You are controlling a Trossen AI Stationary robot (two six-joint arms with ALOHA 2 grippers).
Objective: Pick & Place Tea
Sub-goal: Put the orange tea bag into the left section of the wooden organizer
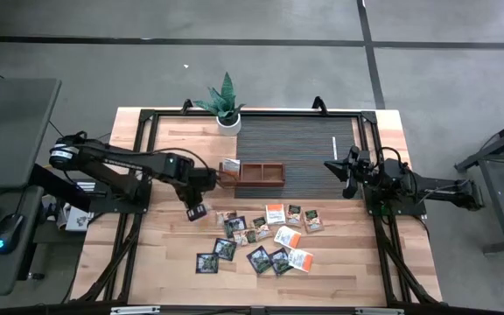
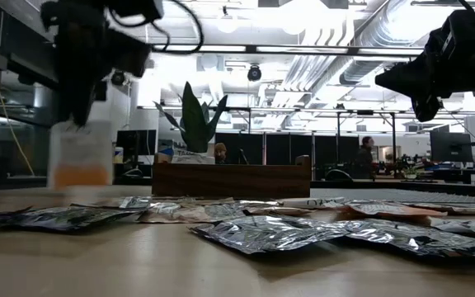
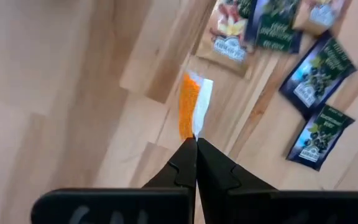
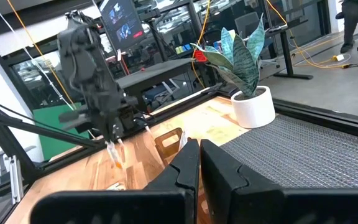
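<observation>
My left gripper (image 1: 195, 210) hovers over the bare wood left of the scattered tea sachets (image 1: 261, 241) and is shut on a white-and-orange sachet (image 3: 194, 106). In the low view that sachet (image 2: 81, 157) hangs under the gripper (image 2: 77, 115). Several other sachets, dark and white-and-orange, lie flat on the table. The brown wooden tray (image 1: 261, 173) sits just beyond them, with one sachet (image 1: 230, 166) standing in its left compartment. My right gripper (image 1: 332, 166) waits shut over the dark mat, right of the tray, touching nothing. My left gripper pinches the white-and-orange sachet by its top edge (image 3: 196, 132) between its two fingertips, coming from above and pointing down. The sachet hangs upright below the fingers, seen edge-on in the wrist view. It appears lifted just clear of the table.
A potted plant (image 1: 226, 105) stands at the far edge, beside a dark ribbed mat (image 1: 296, 144). A black frame (image 1: 147, 118) borders the table. Bare wood lies left of and below the left gripper. People and desks show in the room beyond.
</observation>
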